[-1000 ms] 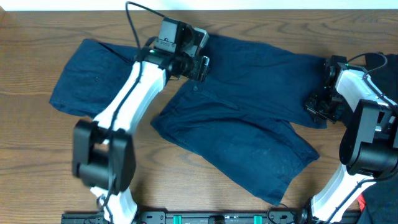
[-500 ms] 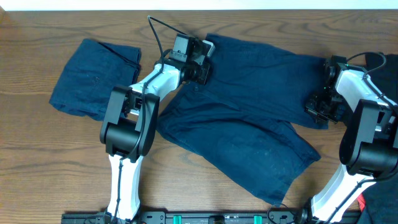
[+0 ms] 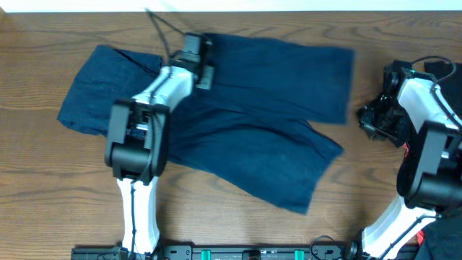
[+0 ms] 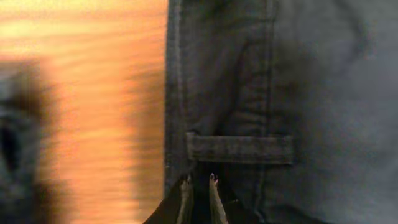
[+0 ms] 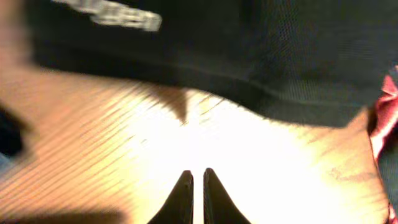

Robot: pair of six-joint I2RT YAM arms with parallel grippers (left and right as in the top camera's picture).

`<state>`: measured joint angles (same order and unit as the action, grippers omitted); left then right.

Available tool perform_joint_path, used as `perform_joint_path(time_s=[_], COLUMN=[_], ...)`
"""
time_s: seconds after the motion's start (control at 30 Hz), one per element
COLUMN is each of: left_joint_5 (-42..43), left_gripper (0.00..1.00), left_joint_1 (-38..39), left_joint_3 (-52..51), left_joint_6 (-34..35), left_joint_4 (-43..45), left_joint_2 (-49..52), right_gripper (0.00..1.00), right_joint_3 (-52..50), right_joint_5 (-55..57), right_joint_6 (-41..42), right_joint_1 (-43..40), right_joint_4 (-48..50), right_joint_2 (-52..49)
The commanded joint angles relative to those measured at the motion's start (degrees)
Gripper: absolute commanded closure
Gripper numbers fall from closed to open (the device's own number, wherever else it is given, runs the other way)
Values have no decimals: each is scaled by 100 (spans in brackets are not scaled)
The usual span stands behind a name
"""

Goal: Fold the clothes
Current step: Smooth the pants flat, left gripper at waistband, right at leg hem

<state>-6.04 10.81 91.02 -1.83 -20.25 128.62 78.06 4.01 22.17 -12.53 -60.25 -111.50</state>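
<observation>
Dark navy shorts [image 3: 267,123] lie spread across the middle of the table, with one leg reaching toward the front. My left gripper [image 3: 201,63] sits at their far-left corner. In the left wrist view that gripper [image 4: 199,182] is shut on the waistband edge, just below a belt loop [image 4: 239,149]. A second navy pair [image 3: 101,94] lies flat at the left, partly under my left arm. My right gripper [image 3: 369,119] hovers over bare wood to the right of the shorts. In its own view the right gripper [image 5: 198,174] has its fingers together with nothing between them.
Black fabric with white lettering [image 5: 217,50] and a red item [image 5: 385,124] lie beyond the right gripper. More dark cloth [image 3: 442,238] sits at the front right corner. A black rail [image 3: 245,253] runs along the table's front edge.
The left gripper closed on the waistband and pulled the shorts leftward. The leg hem slid away from the right gripper.
</observation>
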Motion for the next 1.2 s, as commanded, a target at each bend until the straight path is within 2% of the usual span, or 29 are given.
perform_joint_path(time_s=[0.0, 0.1, 0.23, 0.33, 0.4, 0.53, 0.6, 0.63, 0.7, 0.83, 1.07, 1.1, 1.13, 1.17], left_joint_5=[-105, 636, 826, 826, 826, 824, 826, 824, 826, 866, 861, 863, 861, 863], left_gripper=[87, 86, 83, 83, 83, 83, 83, 79, 79, 79, 78, 78, 78, 78], left_joint_1=[-369, -426, -358, -275, -229, -184, -184, -184, -184, -184, -190, -197, -199, -201], left_joint_3=[-199, -199, -199, -199, -199, -201, -201, -201, -201, -221, -446, -444, -433, -402], left_joint_6=[251, 251, 251, 249, 247, 229, 229, 229, 229, 170, 133, 101, 96, 96], left_joint_4=[-398, -514, -527, -592, -675, -809, -826, -841, -896, -997, -949, -944, -955, -1045], left_joint_2=[153, -81, -457, -623, -658, -658, -658, -658, -658, -647, -645, -645, -656, -678], right_gripper=[93, 91, 85, 72, 54, 51, 55, 60, 67, 97, 99, 97, 76, 64], right_joint_3=[155, 146, 52, -61, -101, -101, -101, -101, -101, -90, -87, -87, -87, -87], right_joint_5=[-610, -1443, -2120, -2181, -2170, -2142, -2162, -2170, -2135, -1659, -1456, -1497, -1617, -1794], right_joint_6=[-358, -767, -785, -592, -428, -177, -125, -114, -76, -79, -81, -83, -155, -293], right_joint_1=[-13, 66, 352, 649, 824, 1027, 1071, 1073, 1069, 1005, 584, 518, 448, 387], right_joint_4=[96, 367, 1134, 1779, 2127, 2577, 2754, 2809, 2859, 2852, 2730, 2730, 2730, 2726], right_joint_2=[387, 380, 256, 66, -149, -673, -890, -968, -1047, -986, -662, -592, -511, -422])
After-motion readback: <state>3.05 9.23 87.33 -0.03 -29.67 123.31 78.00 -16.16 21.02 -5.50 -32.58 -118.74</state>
